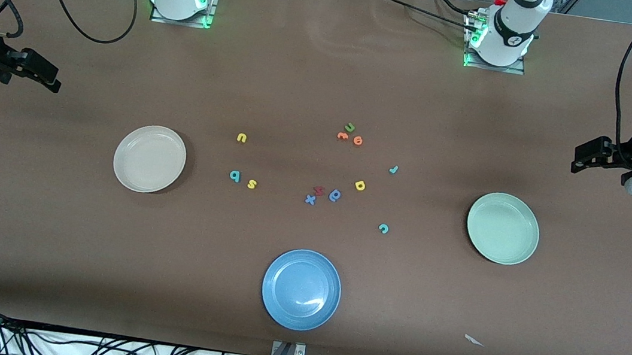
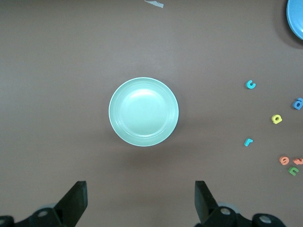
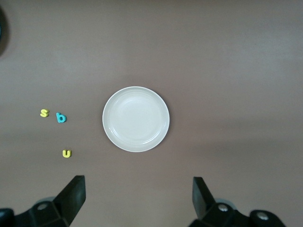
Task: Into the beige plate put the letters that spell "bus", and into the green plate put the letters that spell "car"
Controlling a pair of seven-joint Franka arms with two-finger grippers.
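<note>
The beige plate (image 1: 149, 158) and the green plate (image 1: 502, 228) each hold nothing, and so, it seems, does the blue plate (image 1: 301, 289). The teal b (image 1: 235, 176), yellow s (image 1: 252, 183) and yellow u (image 1: 242, 137) lie near the beige plate. The teal c (image 1: 383, 228), yellow a (image 1: 359, 185) and teal r (image 1: 393, 169) lie nearer the green one. The left gripper (image 2: 141, 201) and right gripper (image 3: 139, 197) wait with fingers apart, each high over its own end of the table.

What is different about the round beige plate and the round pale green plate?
The round beige plate is cream-coloured; the round pale green plate is mint. The beige plate sits toward the right arm's end of the table, the green plate toward the left arm's end. Nearest the beige plate lie the teal "b" and yellow "u"; nearest the green plate lies the teal "c". Both are shallow, alike in size and empty.
</note>
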